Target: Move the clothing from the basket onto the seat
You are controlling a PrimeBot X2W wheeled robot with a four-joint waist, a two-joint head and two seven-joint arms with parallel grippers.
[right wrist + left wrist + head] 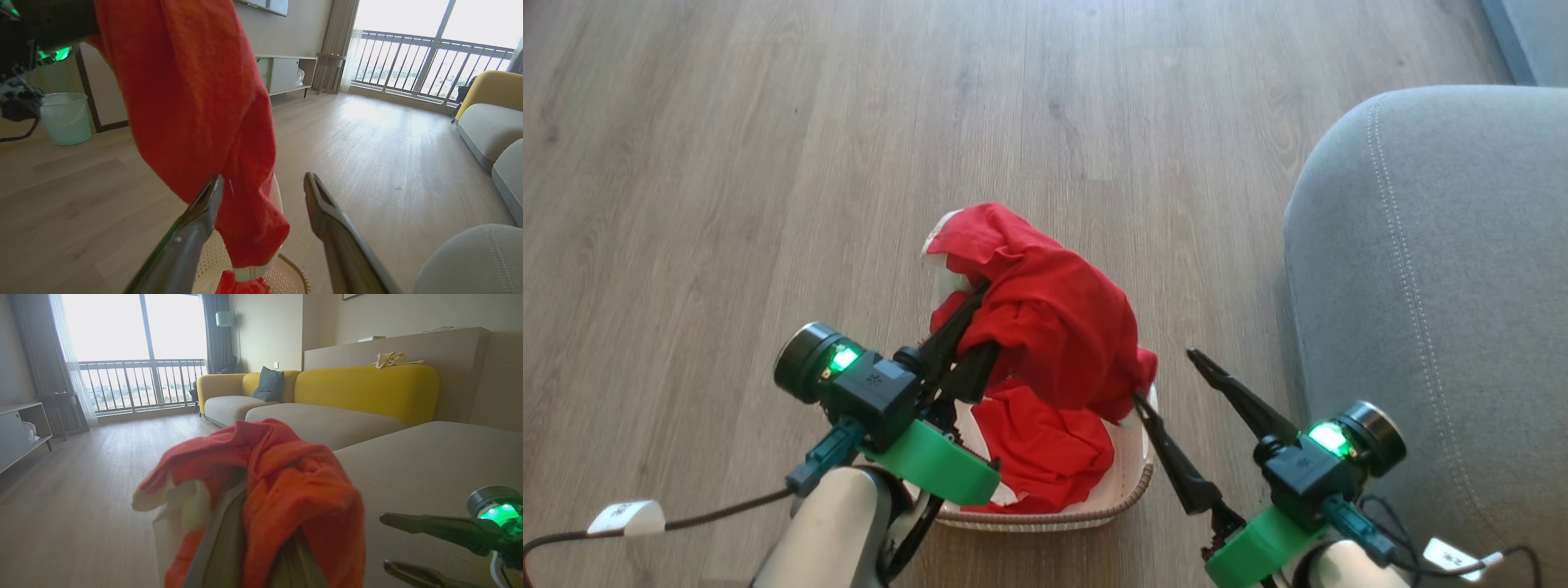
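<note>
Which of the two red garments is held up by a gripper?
The upper garment, hanging from the shut left gripper; the other red garment lies crumpled in the basket.

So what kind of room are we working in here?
Most likely a home living room: a long sofa, a floor lamp by the balcony window, and a wood-look floor.

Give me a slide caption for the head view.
Left claw holds a red garment above the basket; right claw open beside the grey sofa.
</note>
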